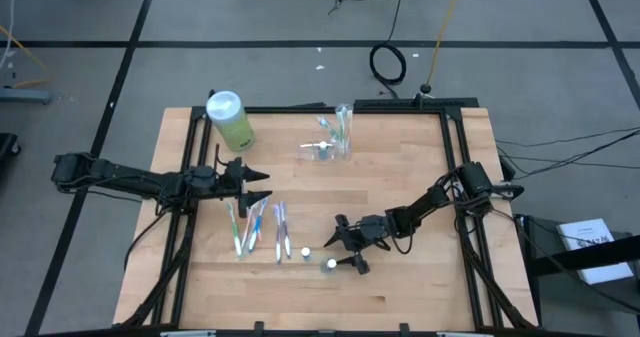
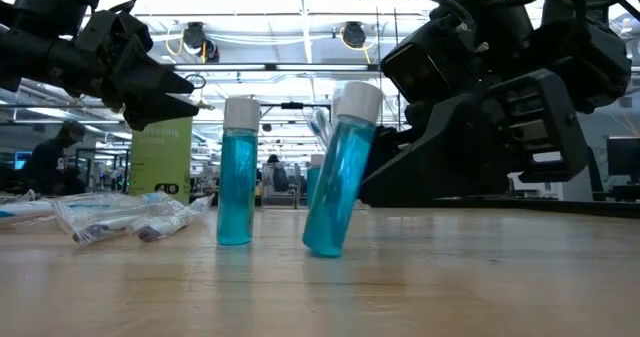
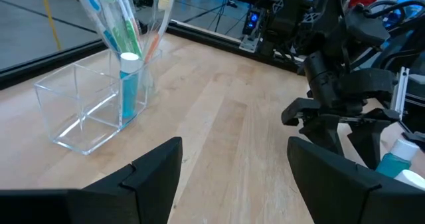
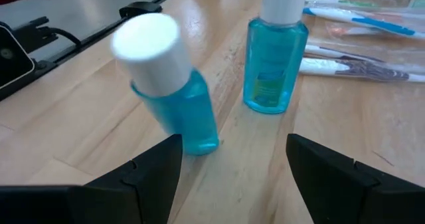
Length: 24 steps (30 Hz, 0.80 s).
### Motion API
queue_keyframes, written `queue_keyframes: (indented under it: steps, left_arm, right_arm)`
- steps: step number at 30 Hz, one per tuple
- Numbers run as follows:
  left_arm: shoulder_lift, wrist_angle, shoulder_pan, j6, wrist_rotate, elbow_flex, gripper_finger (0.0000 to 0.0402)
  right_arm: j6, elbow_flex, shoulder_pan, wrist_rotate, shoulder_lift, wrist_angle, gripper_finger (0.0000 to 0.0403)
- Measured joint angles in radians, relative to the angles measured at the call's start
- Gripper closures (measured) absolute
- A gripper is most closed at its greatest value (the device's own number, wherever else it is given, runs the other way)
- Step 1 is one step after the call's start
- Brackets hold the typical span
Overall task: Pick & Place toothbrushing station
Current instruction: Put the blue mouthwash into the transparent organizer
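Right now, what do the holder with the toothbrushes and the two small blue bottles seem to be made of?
Toothbrushing station: apparently clear, glossy rigid plastic; the table shows through its walls. Small blue bottles: probably see-through plastic holding blue liquid, with matte white caps; glass cannot be excluded.

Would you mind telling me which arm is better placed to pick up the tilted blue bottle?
Right, I'd say. Its end effector is open right beside the tilted blue bottle, which sits just ahead of its fingers. The left end effector is open too, but across the toothbrushes.
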State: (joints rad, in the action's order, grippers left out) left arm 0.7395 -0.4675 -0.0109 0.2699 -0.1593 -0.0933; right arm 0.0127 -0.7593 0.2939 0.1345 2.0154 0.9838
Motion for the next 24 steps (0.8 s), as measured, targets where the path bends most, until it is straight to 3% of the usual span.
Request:
queue_keyframes:
  steps: [24]
  left_arm:
    - [0.0,0.0,0.0,0.0,0.0,0.0,0.0121]
  right_arm:
    - [-0.062,0.0,0.006,0.025,0.0,0.013,0.014]
